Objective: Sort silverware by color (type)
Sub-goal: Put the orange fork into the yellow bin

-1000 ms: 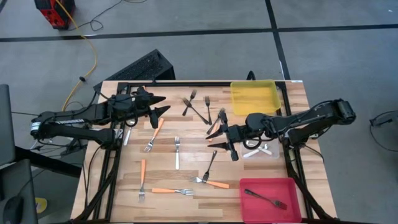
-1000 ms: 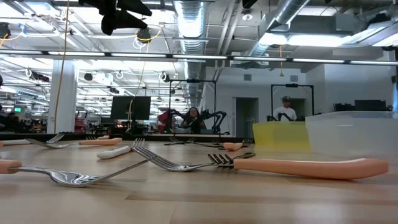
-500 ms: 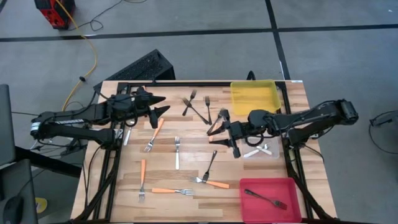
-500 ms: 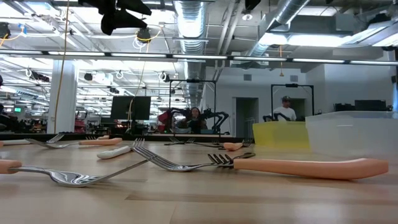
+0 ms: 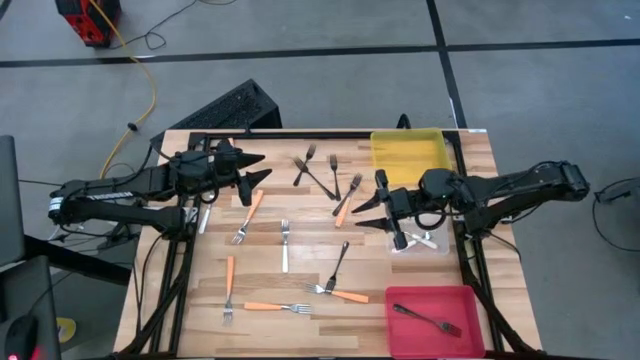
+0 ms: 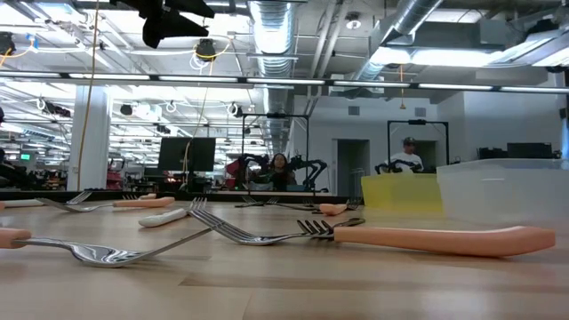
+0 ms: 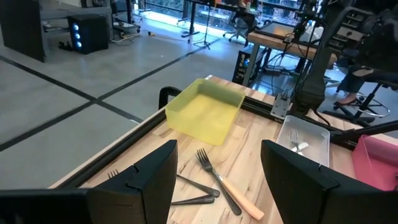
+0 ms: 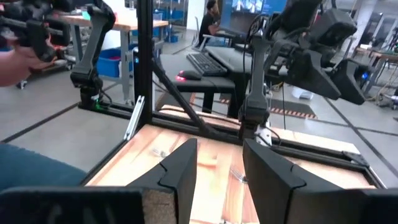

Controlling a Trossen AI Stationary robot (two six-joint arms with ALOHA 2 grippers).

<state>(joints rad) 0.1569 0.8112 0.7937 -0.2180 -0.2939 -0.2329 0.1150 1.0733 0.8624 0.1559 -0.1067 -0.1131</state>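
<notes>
Several forks lie flat on the wooden table: orange-handled ones, dark ones and a pale one. My left gripper hangs open above the table's far left part, pointing toward the right edge, with nothing between its fingers. My right gripper hangs open right of the middle, pointing toward the left edge, just right of an orange-handled fork. It holds nothing.
A yellow bin stands at the far right. A clear bin with pale forks sits below my right arm. A red bin at the near right holds a dark fork. People and desks show beyond the table.
My right gripper has drawn back toward the table's right edge and risen a little, staying open and level. The orange-handled fork it hung over lies uncovered where it was.
</notes>
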